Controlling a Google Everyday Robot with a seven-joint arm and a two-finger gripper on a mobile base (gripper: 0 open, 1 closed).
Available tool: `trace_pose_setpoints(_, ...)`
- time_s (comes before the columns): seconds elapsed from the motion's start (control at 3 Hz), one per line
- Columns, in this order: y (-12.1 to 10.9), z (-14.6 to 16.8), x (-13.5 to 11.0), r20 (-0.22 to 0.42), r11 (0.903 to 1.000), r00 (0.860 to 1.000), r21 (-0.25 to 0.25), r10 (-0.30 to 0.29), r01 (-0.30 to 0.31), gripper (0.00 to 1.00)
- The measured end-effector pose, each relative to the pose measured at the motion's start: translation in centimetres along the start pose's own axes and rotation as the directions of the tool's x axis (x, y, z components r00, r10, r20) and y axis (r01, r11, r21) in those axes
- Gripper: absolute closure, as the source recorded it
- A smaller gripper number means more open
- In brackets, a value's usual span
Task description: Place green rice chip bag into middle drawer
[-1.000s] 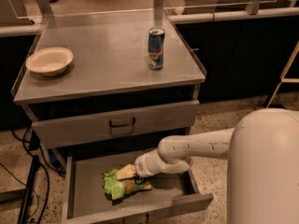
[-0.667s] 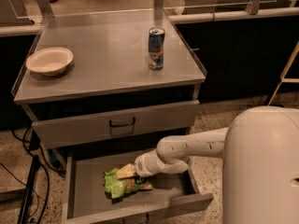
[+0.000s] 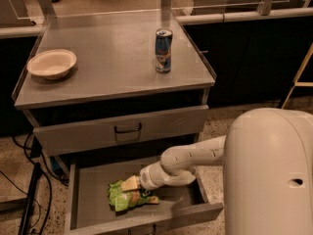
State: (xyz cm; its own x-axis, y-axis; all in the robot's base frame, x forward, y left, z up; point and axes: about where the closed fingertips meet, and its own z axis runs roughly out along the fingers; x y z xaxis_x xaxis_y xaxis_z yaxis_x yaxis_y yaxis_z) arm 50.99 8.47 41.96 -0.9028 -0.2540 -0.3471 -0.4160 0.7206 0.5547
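reaching deep into the open middle drawer (image 3: pixel 90 192) with the gripper (image 3: pixel 138 183) low against the top edge of the green rice chip bag (image 3: pixel 126 199), probably to set it flat on the drawer floor rather than drop it. cannot tell whether clamped on the bag or already let go. leaves the bag crumpled near the drawer's middle. against a second ago, shows bag and arm barely changed, only the white robot body (image 3: pixel 274 180) bulking slightly further left.

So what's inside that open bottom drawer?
A crinkly bright-green chip bag lies in the grey steel drawer, with the robot's white claw at its upper right edge. Anything under the bag is covered.
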Motion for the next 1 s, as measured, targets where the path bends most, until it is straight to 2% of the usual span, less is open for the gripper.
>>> trace_pose_setpoints(1.0, 0.0, 0.0, 0.0, 0.0, 1.0, 1.0, 0.0, 0.0, 0.0, 0.28)
